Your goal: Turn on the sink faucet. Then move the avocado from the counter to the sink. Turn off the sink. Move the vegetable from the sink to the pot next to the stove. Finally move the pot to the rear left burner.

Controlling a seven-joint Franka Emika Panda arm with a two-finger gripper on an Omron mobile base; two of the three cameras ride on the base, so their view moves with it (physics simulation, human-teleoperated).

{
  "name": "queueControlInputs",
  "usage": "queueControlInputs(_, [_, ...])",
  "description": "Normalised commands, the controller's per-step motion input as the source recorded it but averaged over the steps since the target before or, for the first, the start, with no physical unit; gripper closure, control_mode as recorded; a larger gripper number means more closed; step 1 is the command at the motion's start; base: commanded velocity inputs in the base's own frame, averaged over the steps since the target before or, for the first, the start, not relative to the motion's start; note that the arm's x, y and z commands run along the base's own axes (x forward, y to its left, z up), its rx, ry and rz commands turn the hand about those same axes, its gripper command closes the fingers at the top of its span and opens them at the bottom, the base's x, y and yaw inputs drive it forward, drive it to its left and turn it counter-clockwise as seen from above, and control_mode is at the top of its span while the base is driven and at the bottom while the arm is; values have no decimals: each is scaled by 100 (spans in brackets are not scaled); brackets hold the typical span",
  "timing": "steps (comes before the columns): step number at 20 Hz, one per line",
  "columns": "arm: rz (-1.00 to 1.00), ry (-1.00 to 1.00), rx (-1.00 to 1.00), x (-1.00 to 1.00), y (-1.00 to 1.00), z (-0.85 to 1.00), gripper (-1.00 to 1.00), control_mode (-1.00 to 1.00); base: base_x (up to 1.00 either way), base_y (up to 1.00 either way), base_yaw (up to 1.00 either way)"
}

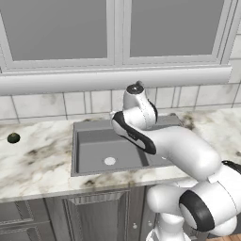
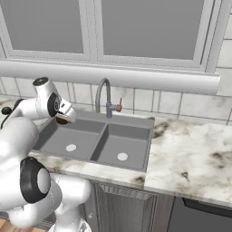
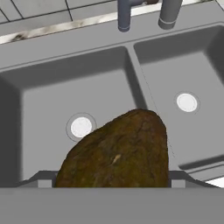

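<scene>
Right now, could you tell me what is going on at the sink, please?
The robot's tool holds the avocado over the left basin of the sink, above its drain. The faucet stands behind the divider between the basins. No water can be made out. A darker ball lies on the counter to the left.

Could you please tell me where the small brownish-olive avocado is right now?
The small brownish-olive avocado sits between the gripper's fingertips, above the left basin of the grey metal sink.
</scene>
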Motion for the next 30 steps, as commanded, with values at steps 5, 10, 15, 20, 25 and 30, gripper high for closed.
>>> queueControlInputs(5, [-2,-5,0,-15,0,0,100,-100,0,0,0])
queueControlInputs(10, [0,0,0,0,0,0,100,100,-56,-13,-27])
queueControlInputs(15, [0,0,0,0,0,0,100,100,-40,-13,-32])
queueControlInputs(20, [0,0,0,0,0,0,100,100,-23,-12,-41])
queueControlInputs(25, [0,0,0,0,0,0,100,100,-15,-12,-45])
queueControlInputs(30, [0,0,0,0,0,0,100,100,-1,-16,-45])
